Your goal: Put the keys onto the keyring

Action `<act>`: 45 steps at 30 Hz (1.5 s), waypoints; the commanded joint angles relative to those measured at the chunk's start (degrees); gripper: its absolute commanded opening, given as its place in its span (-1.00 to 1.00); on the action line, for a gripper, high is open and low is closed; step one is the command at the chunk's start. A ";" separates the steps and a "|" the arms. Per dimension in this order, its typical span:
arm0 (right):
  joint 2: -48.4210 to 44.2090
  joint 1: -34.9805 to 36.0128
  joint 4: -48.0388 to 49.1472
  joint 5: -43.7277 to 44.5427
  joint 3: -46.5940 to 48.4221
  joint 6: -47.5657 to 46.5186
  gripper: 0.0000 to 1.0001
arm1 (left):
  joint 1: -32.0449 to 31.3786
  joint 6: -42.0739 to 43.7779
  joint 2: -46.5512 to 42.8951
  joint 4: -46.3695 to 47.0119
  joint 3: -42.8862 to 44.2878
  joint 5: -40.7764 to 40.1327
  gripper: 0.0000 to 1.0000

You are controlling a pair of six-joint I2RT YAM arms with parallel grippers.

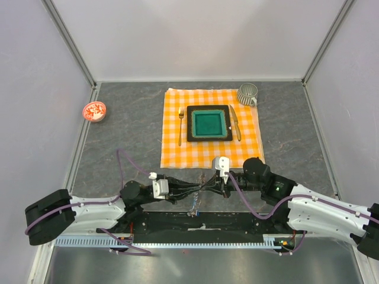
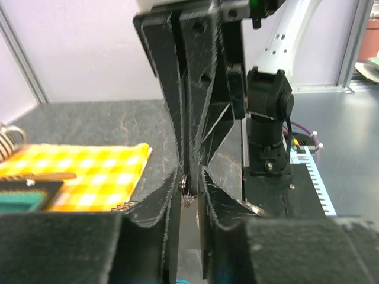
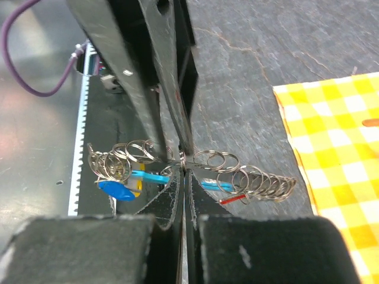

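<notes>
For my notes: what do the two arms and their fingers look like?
The left arm and right arm both have white shells with black joints and bases. A purple cable loops along each. The fingers are matte black, wedge-shaped plastic.

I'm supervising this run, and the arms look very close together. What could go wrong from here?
1. The left tool and right tool meet fingertip to fingertip at one thin loop of the keyring. A small misalignment could knock them together or let the wire slip out.
2. The blue key and red-tagged key sit among loose coils, which might tangle or snag when pulled.
</notes>
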 commanded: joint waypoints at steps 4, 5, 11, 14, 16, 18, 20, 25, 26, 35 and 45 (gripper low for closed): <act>1.42 -0.27 -14.16 5.95 10.56 -3.84 -1.00 | -0.34 1.60 -11.62 -2.86 0.65 -2.78 -0.10; 2.81 -0.27 -16.36 6.40 13.36 -4.28 -1.00 | -0.34 1.95 -13.64 -7.08 1.53 -3.22 -0.05; 9.93 -0.10 -35.14 11.05 25.50 -7.18 -1.00 | -0.34 2.21 -25.25 -37.07 7.86 -12.18 0.36; 14.15 0.51 -41.84 13.42 32.44 -10.25 -1.00 | -0.34 1.52 -26.05 -42.71 9.18 -14.56 0.39; 16.09 1.65 -47.30 15.88 37.35 -12.71 -1.00 | -0.34 -0.42 -25.79 -42.72 9.19 -14.57 0.39; 18.99 3.41 -51.43 17.12 39.92 -14.38 -1.00 | -0.34 -2.34 -24.57 -41.06 8.31 -13.60 0.39; 21.63 4.29 -54.42 18.17 42.99 -16.85 -1.00 | -0.34 -3.58 -22.38 -38.34 7.69 -13.51 0.38; 26.81 6.14 -58.38 20.29 46.69 -20.36 -1.00 | -0.17 -6.48 -16.13 -26.68 3.93 -15.26 0.33; 27.34 6.49 -59.00 20.55 46.87 -21.50 -1.00 | -0.17 -9.01 -12.47 -18.02 2.61 -17.27 0.33; 32.27 7.90 -60.67 21.69 49.24 -23.71 -1.00 | -0.08 -11.94 4.70 5.42 1.01 -9.74 0.22; 31.83 8.25 -61.03 21.26 48.81 -24.85 -1.00 | -0.17 -9.92 11.74 15.02 2.07 -6.22 0.08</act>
